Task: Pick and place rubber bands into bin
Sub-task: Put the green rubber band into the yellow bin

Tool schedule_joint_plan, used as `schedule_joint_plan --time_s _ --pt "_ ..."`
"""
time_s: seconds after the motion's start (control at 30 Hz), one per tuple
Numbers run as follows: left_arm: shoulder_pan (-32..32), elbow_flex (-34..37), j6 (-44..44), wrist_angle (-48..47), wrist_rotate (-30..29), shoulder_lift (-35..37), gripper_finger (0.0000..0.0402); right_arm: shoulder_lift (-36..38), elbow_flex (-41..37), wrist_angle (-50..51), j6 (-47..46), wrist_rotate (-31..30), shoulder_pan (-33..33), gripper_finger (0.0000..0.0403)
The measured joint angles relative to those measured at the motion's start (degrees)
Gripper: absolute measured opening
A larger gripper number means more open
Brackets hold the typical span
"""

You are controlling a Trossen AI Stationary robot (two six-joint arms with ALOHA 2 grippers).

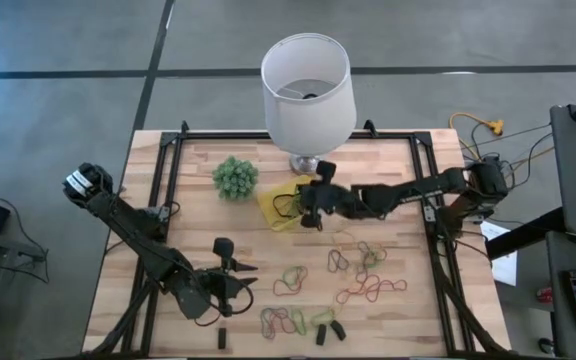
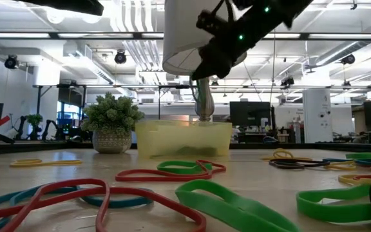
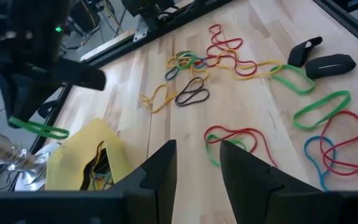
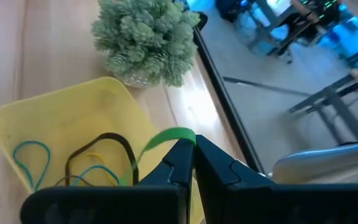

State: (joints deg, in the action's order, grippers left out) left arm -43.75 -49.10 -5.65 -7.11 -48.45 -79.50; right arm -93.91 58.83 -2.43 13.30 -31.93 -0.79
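Right gripper (image 1: 311,207) over the bin (image 1: 271,207), fingers pinched on a green rubber band (image 4: 166,140).

Band hangs from the closed tips directly above the yellow bin, which sits on the table (image 1: 388,165) between the fuzzy green plant (image 1: 235,177) and the white lamp (image 1: 307,88); the band isn't touching the bin floor as far as I can tell. Bin already holds a few bands: black, yellow and blue loops visible in the right wrist view. Rest of the rubber bands (image 1: 353,275) lie scattered on the wood on the near side of the bin, well apart from the right gripper. Left gripper (image 1: 245,275) waits raised near the front edge, fingers spread, empty, just beside a green/red loop. Small dark stubby pieces (image 1: 330,329) lie at the front edge.
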Motion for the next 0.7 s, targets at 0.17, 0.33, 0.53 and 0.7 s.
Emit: schedule_joint_plan --time_s 0.17,0.33,0.53,0.7 --pt "0.0 0.0 -0.06 -1.53 0.02 0.0 0.0107 0.0 -0.52 -0.06 -2.61 4.7 3.58 0.0008" --pt "-0.04 0.0 -0.05 -1.5 0.02 0.0 0.0107 0.0 -1.22 0.06 -3.57 9.06 5.08 0.0009" --pt "-0.04 0.0 -0.1 -1.46 0.02 0.0 0.0107 -0.02 -1.36 0.73 -7.24 14.56 6.76 0.0038" --pt "-0.04 0.0 -1.12 -1.45 0.02 0.0 0.0107 -0.02 -1.4 1.66 -8.75 16.89 7.17 0.009"
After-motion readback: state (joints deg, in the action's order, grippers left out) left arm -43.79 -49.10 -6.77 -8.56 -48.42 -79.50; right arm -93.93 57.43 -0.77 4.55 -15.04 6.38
